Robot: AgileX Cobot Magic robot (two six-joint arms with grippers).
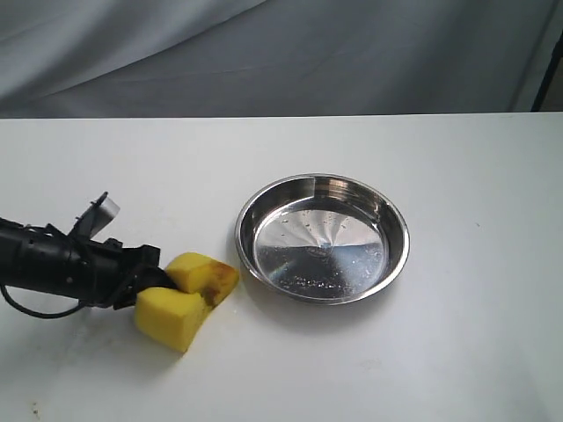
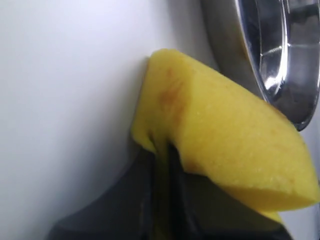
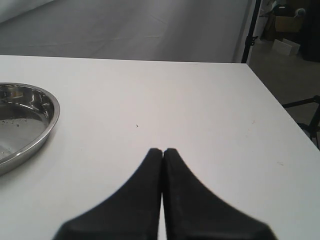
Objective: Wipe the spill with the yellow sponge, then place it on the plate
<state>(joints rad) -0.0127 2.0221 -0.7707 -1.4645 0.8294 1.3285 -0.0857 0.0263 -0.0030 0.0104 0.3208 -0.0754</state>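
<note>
Lower left: left gripper (image 1: 157,280) pinched narrow on the yellow sponge (image 1: 183,306), soft foam folded, its brown-stained tip resting on the white table (image 1: 457,352). No spill visible, so wiping looks about done. Next: lift, carry right, and release over the plate (image 1: 250,230), shiny round steel at centre frame. Right gripper (image 3: 162,150) closed, empty.

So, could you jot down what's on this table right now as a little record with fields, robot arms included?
plate: round shiny steel dish, only specks inside
left gripper: shut on the bright yellow foam sponge, which is folded
sponge place: on the white table, close beside the plate, not in it
right gripper: shut, empty
spill: none in sight; brownish stain on the sponge
</note>
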